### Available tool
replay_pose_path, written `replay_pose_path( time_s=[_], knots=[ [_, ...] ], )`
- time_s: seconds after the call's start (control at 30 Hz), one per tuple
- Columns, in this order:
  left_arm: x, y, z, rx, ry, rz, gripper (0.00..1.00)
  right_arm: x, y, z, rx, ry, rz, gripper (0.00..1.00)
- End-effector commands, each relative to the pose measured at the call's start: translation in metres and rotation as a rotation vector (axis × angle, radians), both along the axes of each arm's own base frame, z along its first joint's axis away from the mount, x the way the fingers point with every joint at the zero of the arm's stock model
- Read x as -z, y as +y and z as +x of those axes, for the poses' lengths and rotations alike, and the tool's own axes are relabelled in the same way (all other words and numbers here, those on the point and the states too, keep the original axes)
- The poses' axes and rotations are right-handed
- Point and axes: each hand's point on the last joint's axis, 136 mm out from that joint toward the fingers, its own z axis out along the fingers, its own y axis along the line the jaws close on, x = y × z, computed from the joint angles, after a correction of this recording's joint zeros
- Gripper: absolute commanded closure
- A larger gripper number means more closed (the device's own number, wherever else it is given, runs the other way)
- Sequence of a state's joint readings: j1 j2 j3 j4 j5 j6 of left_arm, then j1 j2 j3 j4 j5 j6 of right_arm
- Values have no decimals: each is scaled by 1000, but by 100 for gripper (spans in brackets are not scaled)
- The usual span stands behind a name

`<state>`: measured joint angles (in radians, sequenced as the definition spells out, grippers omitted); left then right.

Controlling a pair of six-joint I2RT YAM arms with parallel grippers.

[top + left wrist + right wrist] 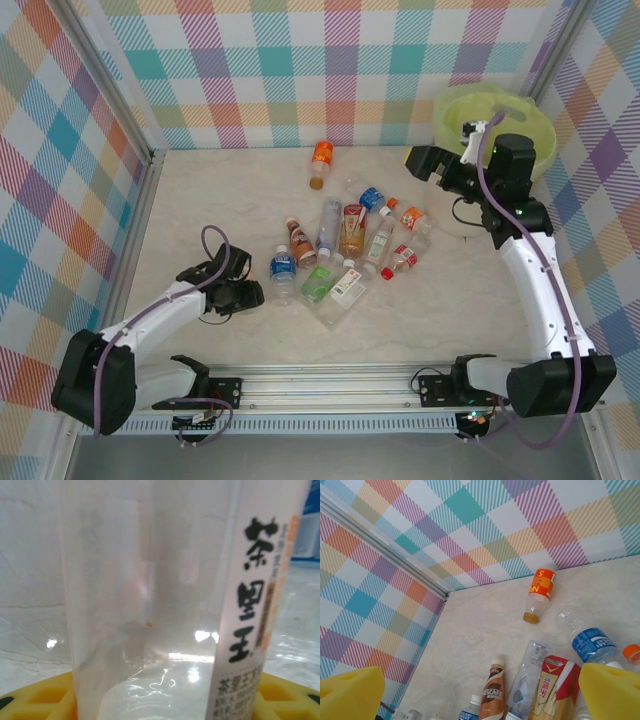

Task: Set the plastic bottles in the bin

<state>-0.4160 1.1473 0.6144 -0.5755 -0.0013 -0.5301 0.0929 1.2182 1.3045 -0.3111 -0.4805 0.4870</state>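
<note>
Clear plastic bottle [150, 605] sits between the jaws of the left gripper [248, 294], long axis crossing them, grip unclear; the right gripper [480, 690] gapes wide by the bin [452, 100].

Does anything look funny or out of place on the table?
Yes. One clear plastic bottle with an orange label lies alone near the checked back wall. It is apart from the other plastic bottles, which lie jumbled on their sides in the middle of the pale table. No spill shows.
</note>
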Motion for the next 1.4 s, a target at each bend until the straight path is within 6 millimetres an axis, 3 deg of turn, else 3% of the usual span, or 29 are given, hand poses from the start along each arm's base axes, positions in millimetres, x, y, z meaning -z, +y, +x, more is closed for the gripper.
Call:
replay_pose_path(
  time_s=[0.0,0.13,0.23,0.27,0.43,0.63,0.77,0.93,1.13,1.27,1.37],
  knots=[
    [-35,0,15,11,-128,-1,65,-3,8,2,-4,-29,47,0],
    [-68,-6,27,26,-222,-38,75,5,17,0,-26,4,54,0],
    [-92,-22,38,51,-284,-121,98,13,22,-1,-31,37,74,0],
    [-103,-32,44,71,-311,-170,100,16,25,-2,-32,49,90,0],
    [-164,-100,69,264,-466,-502,100,29,52,-12,-131,88,115,0],
    [-219,-167,76,551,-582,-766,100,40,90,-25,-274,177,146,0],
    [-236,-201,67,752,-603,-787,100,37,117,-39,-399,206,167,0],
    [-252,-227,60,900,-604,-850,100,20,135,-51,-512,172,182,0],
    [-259,-239,58,963,-587,-882,100,7,141,-53,-550,88,183,0],
    [-262,-244,50,1012,-581,-917,100,4,141,-39,-502,58,176,0],
    [-261,-245,47,1017,-573,-920,100,-3,142,-36,-504,23,189,8]
  ],
)
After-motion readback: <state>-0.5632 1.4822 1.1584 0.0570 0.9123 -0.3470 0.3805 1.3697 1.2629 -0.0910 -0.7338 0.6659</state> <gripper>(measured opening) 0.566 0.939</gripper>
